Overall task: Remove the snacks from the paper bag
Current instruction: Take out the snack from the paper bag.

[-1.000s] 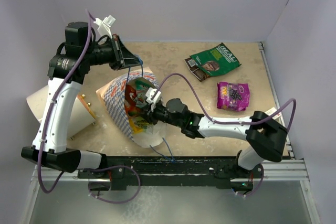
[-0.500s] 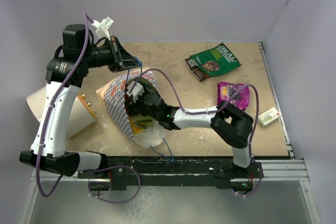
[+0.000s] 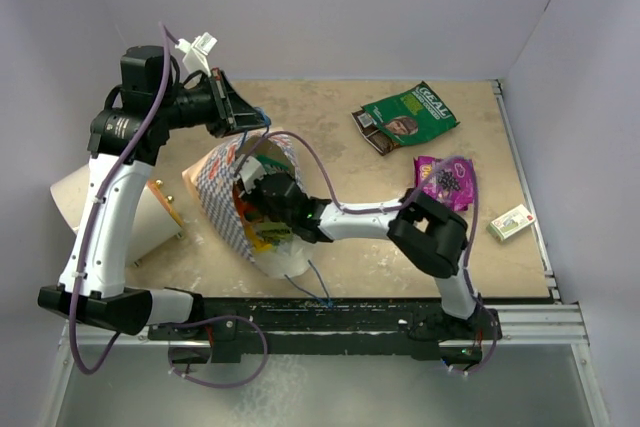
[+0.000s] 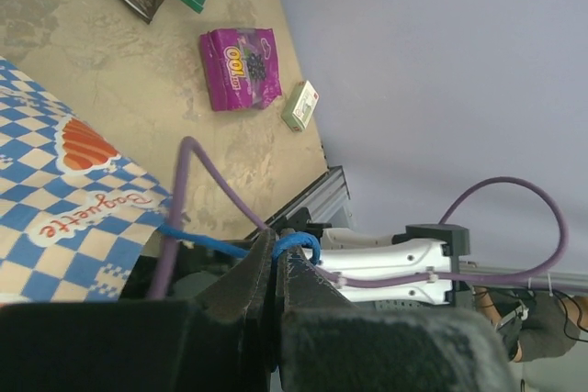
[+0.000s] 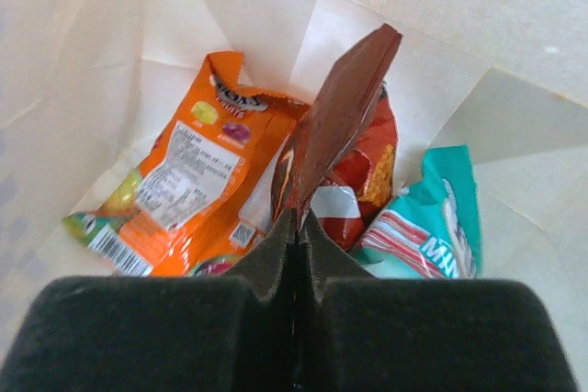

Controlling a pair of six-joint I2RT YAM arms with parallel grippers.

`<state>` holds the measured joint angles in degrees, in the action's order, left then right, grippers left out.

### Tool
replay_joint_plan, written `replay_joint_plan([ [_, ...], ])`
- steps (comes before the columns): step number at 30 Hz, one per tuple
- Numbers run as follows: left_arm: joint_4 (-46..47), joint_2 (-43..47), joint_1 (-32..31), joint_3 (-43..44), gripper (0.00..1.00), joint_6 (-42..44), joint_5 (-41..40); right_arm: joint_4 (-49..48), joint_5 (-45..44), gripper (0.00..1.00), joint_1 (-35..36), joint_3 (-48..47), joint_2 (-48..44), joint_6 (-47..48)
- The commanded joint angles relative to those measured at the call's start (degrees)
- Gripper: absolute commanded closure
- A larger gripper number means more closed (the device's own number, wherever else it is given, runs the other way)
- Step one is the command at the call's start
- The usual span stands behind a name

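Overhead: holding the paper bag [image 3: 215, 197] open with the left gripper [image 3: 250, 117], reaching inside with the right gripper [image 3: 255, 195]; already out, right of the bag, a green packet [image 3: 405, 117] and a purple packet [image 3: 443, 182].

Left wrist: clenched on the blue cord handle [image 4: 296, 243] at the bag's rim.

Right wrist: pinched tight on a red-brown packet [image 5: 344, 107] inside the bag, between an orange packet [image 5: 184, 172] and a teal packet [image 5: 432, 218]. Pull out to the right through the bag's mouth, handle held taut.
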<state>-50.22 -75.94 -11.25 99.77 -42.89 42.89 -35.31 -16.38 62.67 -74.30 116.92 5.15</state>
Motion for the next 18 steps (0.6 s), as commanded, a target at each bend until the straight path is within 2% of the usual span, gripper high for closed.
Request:
replay_joint_plan([
  [1,2.99,0.14,0.48,1.89,1.0,-0.17,-1.46,5.1,8.8,1.0,0.08,2.63,-15.49,-3.22],
  [4,3.55,-0.08,0.67,2.09,1.0,-0.37,-2.97,10.97,17.75,1.0,0.12,6.16,-22.99,-5.76],
  [9,5.37,-0.69,1.04,2.06,1.0,-1.03,-5.12,17.26,23.03,1.0,0.19,11.05,-34.11,-10.71],
  [13,5.85,-1.13,1.14,1.71,1.0,-1.9,-7.32,21.18,20.62,1.0,0.15,14.46,-42.46,-11.85],
  [15,7.11,-1.7,1.14,0.99,1.0,-2.9,-5.71,20.76,17.85,1.0,0.03,16.06,-45.35,-14.24],
  [18,9.92,-2.2,1.14,-0.36,1.0,-5.18,-2.75,17.6,13.0,1.0,-0.01,18.79,-46.11,-12.88],
])
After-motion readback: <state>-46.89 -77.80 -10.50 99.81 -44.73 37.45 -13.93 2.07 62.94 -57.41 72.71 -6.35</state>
